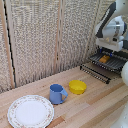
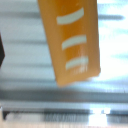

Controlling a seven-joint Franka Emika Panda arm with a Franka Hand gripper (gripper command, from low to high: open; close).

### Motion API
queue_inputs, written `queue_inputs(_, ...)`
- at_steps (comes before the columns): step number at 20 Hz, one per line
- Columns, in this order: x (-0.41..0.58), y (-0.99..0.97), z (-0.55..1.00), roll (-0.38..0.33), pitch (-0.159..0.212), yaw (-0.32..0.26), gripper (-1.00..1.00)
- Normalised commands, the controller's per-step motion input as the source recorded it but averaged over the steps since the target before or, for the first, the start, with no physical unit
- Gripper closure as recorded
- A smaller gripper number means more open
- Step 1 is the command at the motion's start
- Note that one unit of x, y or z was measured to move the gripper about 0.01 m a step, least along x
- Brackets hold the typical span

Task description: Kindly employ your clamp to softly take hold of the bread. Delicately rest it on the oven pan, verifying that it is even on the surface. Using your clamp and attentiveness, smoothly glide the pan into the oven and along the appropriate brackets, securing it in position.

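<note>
The orange-brown bread (image 1: pixel 104 59) lies on the oven pan (image 1: pixel 114 63), a dark rack of thin bars at the exterior view's right. In the wrist view the bread (image 2: pixel 72 40), marked with pale stripes, fills the middle and rests across the pan's metal bars (image 2: pixel 30 75). The white block of my clamp (image 1: pixel 113 44) hangs just above the bread. Its fingers are spread apart above the bread, but the wrist view does not show them clearly. The oven (image 1: pixel 124 46) is mostly hidden behind the arm at the right edge.
On the wooden table stand a blue mug (image 1: pixel 57 93) and a yellow bowl (image 1: pixel 77 86), with a patterned white plate (image 1: pixel 30 111) nearer the front. A dark low frame (image 1: pixel 95 73) juts out below the pan. A woven screen stands behind the table.
</note>
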Motion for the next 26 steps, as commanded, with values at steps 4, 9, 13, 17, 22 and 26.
queue_inputs(4, -0.322, 0.54, 0.93, -0.072, 0.031, 0.075, -1.00)
queue_inputs(9, -0.271, 0.45, 0.45, -0.116, 0.052, 0.108, -1.00)
queue_inputs(13, -0.316, 0.34, 0.11, -0.227, 0.073, 0.101, -1.00)
queue_inputs(17, -0.291, 0.01, -0.02, -0.313, 0.083, 0.213, -1.00)
queue_inputs(22, -0.109, 0.02, -0.09, -0.278, 0.151, 0.244, -1.00)
queue_inputs(26, 0.024, 0.19, -0.21, -0.175, 0.147, 0.237, -1.00)
